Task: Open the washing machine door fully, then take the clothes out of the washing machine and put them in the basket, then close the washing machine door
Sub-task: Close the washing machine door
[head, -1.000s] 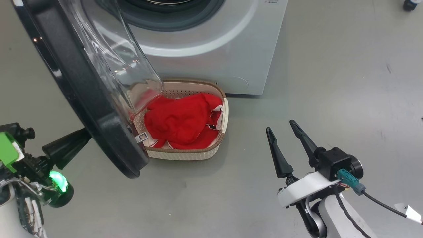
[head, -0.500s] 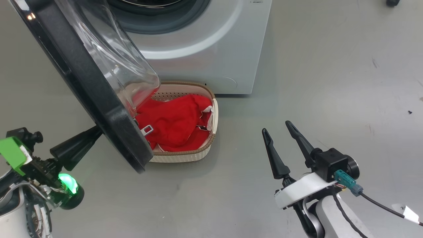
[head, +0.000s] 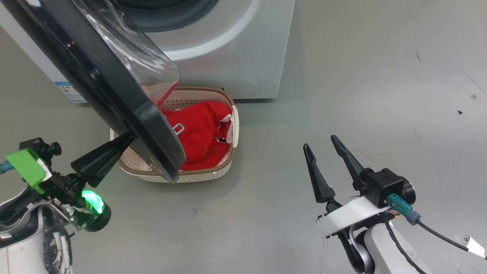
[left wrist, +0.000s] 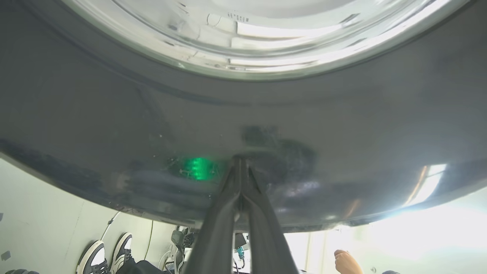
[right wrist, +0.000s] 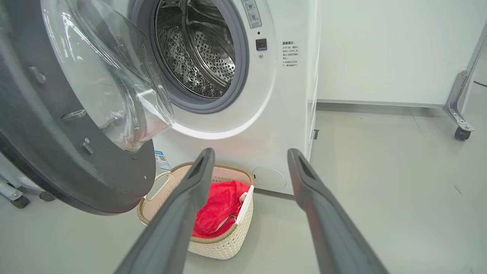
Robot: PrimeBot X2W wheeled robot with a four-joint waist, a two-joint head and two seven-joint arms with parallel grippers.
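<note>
Left gripper (head: 127,139), shut and empty, is touching its fingertips to the washing machine door (head: 114,87) at the black rim; beyond them the clothes (head: 198,129) are lying in the basket (head: 205,176) under the door's lower edge; right gripper (head: 320,142) is hovering wide open, empty, bare floor (head: 266,213) around its fingers

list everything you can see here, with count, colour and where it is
washing machine: 1, white, behind the basket
washing machine door: 1, black rim, clear glass, partly open above the basket's left side
basket: 1, cream, brown rim, on the floor
clothes: red, white trim, count unclear, in the basket
sticker: 1, blue, low on the machine
shoes: 2, black and white, a person's
left end effector: 1, dark, shut, tips at the door's rim
right end effector: 1, dark, open, empty
</note>
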